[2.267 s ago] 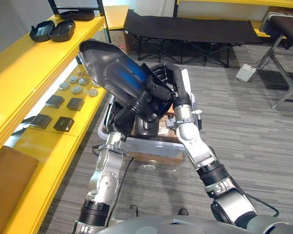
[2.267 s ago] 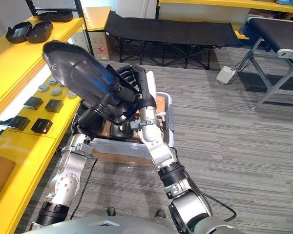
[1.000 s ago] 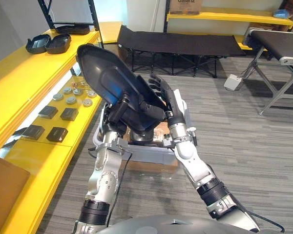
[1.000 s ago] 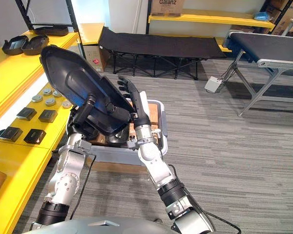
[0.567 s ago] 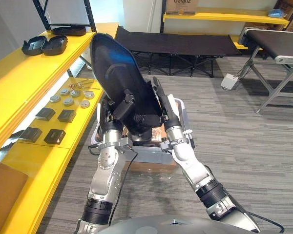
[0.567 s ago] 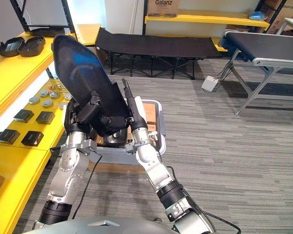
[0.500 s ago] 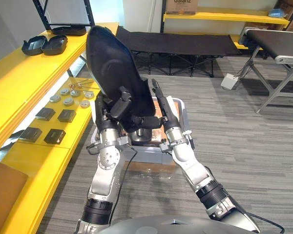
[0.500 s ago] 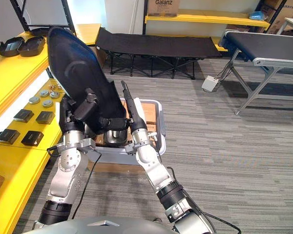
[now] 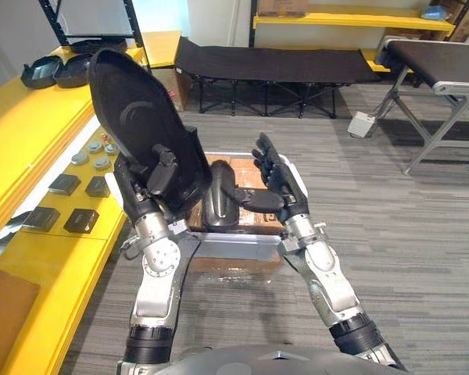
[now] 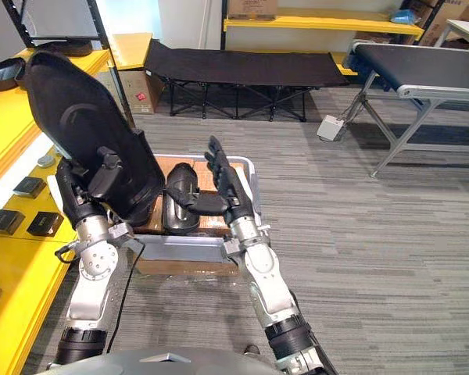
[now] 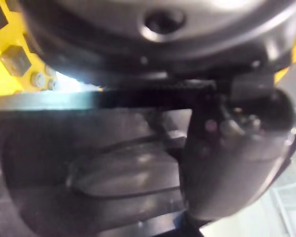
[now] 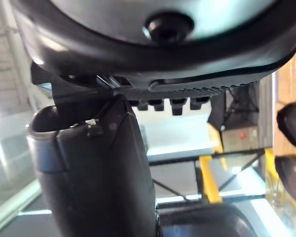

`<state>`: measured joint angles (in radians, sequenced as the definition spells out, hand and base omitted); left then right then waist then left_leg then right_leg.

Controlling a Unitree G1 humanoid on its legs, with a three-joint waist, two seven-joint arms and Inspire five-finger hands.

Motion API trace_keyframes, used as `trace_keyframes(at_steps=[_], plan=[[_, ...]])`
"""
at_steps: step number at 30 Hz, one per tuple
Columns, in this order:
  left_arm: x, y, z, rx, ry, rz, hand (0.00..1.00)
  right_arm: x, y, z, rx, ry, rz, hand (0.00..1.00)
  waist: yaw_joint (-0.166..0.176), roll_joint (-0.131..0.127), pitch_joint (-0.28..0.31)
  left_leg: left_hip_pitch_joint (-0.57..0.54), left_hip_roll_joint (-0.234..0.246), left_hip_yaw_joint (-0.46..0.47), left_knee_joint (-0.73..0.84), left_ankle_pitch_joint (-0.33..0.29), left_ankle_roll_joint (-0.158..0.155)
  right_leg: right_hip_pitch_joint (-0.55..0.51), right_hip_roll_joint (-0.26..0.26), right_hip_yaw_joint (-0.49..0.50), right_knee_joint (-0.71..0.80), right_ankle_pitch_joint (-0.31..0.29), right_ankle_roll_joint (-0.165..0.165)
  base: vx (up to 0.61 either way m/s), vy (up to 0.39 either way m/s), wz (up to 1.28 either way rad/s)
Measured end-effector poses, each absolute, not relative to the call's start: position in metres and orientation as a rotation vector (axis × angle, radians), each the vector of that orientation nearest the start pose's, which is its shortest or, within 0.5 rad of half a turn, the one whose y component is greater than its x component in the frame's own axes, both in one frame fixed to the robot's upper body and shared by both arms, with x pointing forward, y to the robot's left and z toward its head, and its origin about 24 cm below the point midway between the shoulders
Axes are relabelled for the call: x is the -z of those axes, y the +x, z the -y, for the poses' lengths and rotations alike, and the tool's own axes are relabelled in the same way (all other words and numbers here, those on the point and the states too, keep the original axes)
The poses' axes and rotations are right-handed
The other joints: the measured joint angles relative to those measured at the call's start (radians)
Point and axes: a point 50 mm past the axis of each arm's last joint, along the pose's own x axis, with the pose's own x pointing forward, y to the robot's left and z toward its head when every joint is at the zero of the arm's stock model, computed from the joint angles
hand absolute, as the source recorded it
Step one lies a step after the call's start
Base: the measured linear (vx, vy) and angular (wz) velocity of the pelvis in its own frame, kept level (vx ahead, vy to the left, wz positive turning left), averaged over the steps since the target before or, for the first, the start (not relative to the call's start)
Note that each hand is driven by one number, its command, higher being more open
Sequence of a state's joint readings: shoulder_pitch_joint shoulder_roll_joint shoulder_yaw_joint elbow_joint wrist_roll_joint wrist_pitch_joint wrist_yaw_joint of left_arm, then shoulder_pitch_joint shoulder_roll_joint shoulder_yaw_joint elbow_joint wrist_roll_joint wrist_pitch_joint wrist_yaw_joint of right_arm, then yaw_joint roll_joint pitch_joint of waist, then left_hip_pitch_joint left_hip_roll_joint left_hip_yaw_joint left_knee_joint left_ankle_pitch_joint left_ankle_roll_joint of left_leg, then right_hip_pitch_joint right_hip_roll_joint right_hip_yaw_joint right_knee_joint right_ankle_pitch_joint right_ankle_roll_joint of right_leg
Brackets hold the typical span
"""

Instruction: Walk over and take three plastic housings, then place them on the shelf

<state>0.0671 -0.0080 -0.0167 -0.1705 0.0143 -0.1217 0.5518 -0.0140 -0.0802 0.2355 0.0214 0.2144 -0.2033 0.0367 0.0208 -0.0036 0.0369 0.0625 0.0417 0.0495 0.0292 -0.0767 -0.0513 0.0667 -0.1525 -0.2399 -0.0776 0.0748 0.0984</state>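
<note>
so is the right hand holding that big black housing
No, the right hand is open with fingers spread, clear of the big black housing, which the left hand grips alone.

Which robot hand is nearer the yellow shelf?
Left. The left robot hand, gripping the raised black housing, is beside the shelf; the right robot hand is open over the bin, farther away.

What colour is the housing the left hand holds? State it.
Black plastic housing, clearest in the left eye view.
</note>
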Motion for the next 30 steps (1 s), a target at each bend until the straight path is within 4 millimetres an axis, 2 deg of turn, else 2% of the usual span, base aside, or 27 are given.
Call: trace_keyframes(at_steps=[2,3,5,11,14,18,22,27,29,30], plan=[[-0.069,0.223,-0.178,-0.542,-0.078,0.225,0.00,-0.042,0.240,0.128,-0.157,0.149,0.114,1.00,-0.006,0.000,0.000,0.000,0.000,0.006,-0.005,-0.001,0.000,-0.004,0.000,0.002,0.000,0.000,0.000,0.01,0.003,-0.04],[-0.068,0.220,-0.179,-0.533,-0.105,0.229,0.00,-0.039,0.238,0.132,-0.126,0.141,0.101,1.00,-0.008,0.001,0.001,0.000,0.000,0.008,-0.007,-0.001,0.000,-0.006,0.001,0.004,0.000,0.000,0.000,0.01,0.006,-0.08],[-0.063,0.213,-0.181,-0.522,-0.197,0.228,0.00,-0.027,0.229,0.149,0.008,0.093,0.041,1.00,-0.010,0.002,0.002,0.007,0.001,0.017,-0.014,-0.001,0.000,-0.010,0.002,0.021,0.000,0.000,0.000,0.01,0.007,-0.13],[-0.051,0.200,-0.185,-0.545,-0.224,0.179,0.00,-0.013,0.214,0.165,0.136,0.109,-0.022,1.00,-0.027,0.003,0.006,0.018,0.003,0.032,-0.017,-0.007,-0.001,-0.009,0.003,0.035,0.000,0.000,0.000,-0.01,0.000,-0.10],[-0.051,0.192,-0.187,-0.567,-0.228,0.176,0.00,-0.012,0.213,0.161,0.108,0.116,-0.028,1.00,-0.024,0.007,0.014,0.018,0.004,0.032,-0.013,-0.010,-0.001,-0.009,0.005,0.037,0.000,0.000,0.000,-0.02,-0.003,-0.04],[-0.067,0.182,-0.196,-0.615,-0.224,0.247,0.00,-0.012,0.215,0.146,0.018,0.130,-0.040,1.00,-0.013,0.009,0.038,0.000,0.003,-0.011,0.003,-0.015,-0.001,0.009,0.002,-0.009,0.000,-0.005,-0.003,-0.02,-0.014,0.32],[-0.082,0.166,-0.210,-0.675,-0.204,0.313,0.00,-0.018,0.224,0.119,-0.108,0.127,-0.015,1.00,0.042,0.013,0.042,-0.033,-0.003,-0.123,0.006,0.006,-0.006,0.039,0.001,-0.125,0.000,-0.015,-0.002,0.03,-0.036,0.80],[-0.077,0.138,-0.233,-0.772,-0.169,0.281,0.00,-0.033,0.244,0.102,-0.188,0.098,0.046,1.00,0.117,0.020,0.049,-0.054,-0.023,-0.231,0.006,0.024,-0.008,0.090,-0.010,-0.254,0.000,-0.036,0.008,0.03,-0.026,0.81],[-0.074,0.130,-0.238,-0.781,-0.145,0.260,0.00,-0.032,0.245,0.103,-0.181,0.097,0.045,1.00,0.126,0.017,0.051,-0.079,-0.047,-0.230,0.007,0.043,-0.013,0.119,-0.036,-0.336,0.004,-0.050,0.019,-0.02,0.030,1.12],[-0.074,0.130,-0.237,-0.757,-0.137,0.262,0.00,-0.030,0.245,0.106,-0.163,0.095,0.035,1.00,0.123,0.020,0.057,-0.098,-0.030,-0.148,0.015,0.034,-0.007,0.142,-0.045,-0.384,0.014,-0.056,0.027,-0.04,0.039,1.39]])
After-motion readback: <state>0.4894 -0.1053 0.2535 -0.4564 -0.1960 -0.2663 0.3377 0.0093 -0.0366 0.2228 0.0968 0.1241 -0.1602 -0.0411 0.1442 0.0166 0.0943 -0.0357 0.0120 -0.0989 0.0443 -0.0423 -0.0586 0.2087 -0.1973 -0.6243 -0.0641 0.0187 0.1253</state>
